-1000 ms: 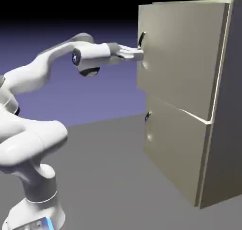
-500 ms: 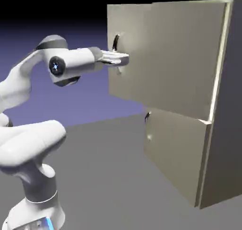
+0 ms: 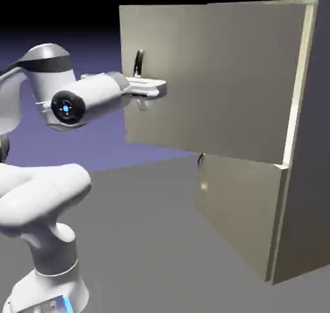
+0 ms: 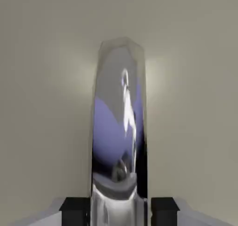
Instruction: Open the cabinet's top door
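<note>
The beige cabinet [image 3: 303,176] stands at the exterior view's right. Its top door [image 3: 219,80] is swung well out toward the exterior view's left, hinged at the right edge. A thin dark handle [image 3: 138,63] runs vertically near the door's free edge. My gripper [image 3: 155,88] reaches in from the left and is shut on that handle. In the hand view the shiny handle [image 4: 120,127] fills the middle, rising between my two dark fingertips [image 4: 74,211] against the beige door [image 4: 42,81].
The shorter lower door [image 3: 235,208] stays closed, with a small dark handle [image 3: 201,160] near its upper left corner. The grey floor [image 3: 148,241] spreads in front of the cabinet. My arm's white base [image 3: 45,241] stands at the lower left.
The top door has swung out steadily toward the exterior view's left, from almost closed to wide. My gripper moved left with the handle, and the arm folded back.
</note>
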You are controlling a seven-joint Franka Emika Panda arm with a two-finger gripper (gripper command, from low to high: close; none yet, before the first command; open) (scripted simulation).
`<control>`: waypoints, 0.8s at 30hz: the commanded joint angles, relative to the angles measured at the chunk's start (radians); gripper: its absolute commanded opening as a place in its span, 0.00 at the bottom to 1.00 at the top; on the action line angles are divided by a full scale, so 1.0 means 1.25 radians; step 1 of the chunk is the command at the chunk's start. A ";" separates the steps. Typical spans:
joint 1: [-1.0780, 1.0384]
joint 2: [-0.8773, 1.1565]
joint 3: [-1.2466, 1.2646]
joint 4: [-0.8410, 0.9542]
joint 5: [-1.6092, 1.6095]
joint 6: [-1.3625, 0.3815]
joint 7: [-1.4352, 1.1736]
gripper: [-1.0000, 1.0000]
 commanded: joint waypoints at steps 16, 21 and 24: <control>0.101 0.455 -0.374 0.223 -0.409 -0.300 -0.268 0.00; 0.177 0.600 -0.468 0.336 -0.500 -0.392 -0.340 0.00; 0.227 0.687 -0.524 0.413 -0.545 -0.453 -0.383 0.00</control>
